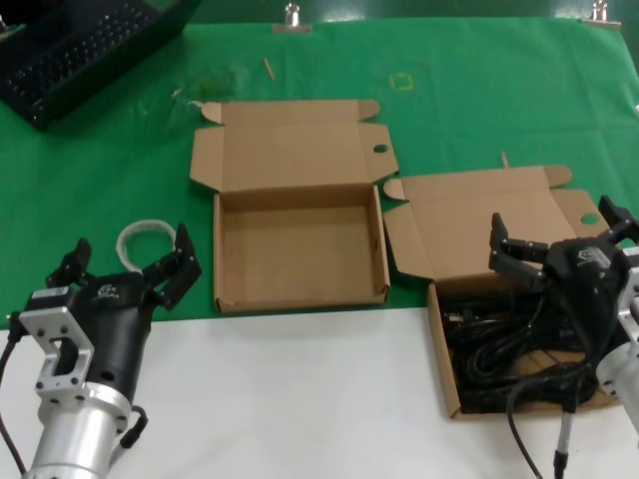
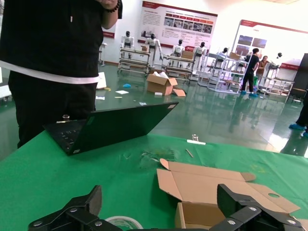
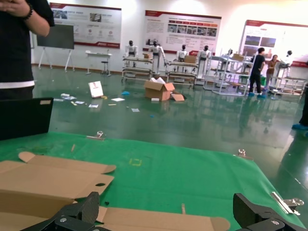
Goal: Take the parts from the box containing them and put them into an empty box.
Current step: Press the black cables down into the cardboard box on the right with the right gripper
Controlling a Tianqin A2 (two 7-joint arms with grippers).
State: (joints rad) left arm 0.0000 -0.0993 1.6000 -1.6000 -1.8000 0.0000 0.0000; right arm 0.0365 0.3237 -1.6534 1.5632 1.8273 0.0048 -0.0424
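Lying tangled in the creased box (image 1: 446, 329) at the right: black power cords (image 1: 499, 349). Right gripper (image 1: 554, 232) just above, fingers apart. Best to drop straight down, pinch one bundle, lift slowly toward the empty box (image 1: 300, 296). Left gripper (image 1: 125, 261) waiting, fingers apart.

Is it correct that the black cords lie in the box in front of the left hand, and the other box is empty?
Not quite: in the head view the black cords lie in the box under the right hand. The other box, nearer the left hand, is empty.
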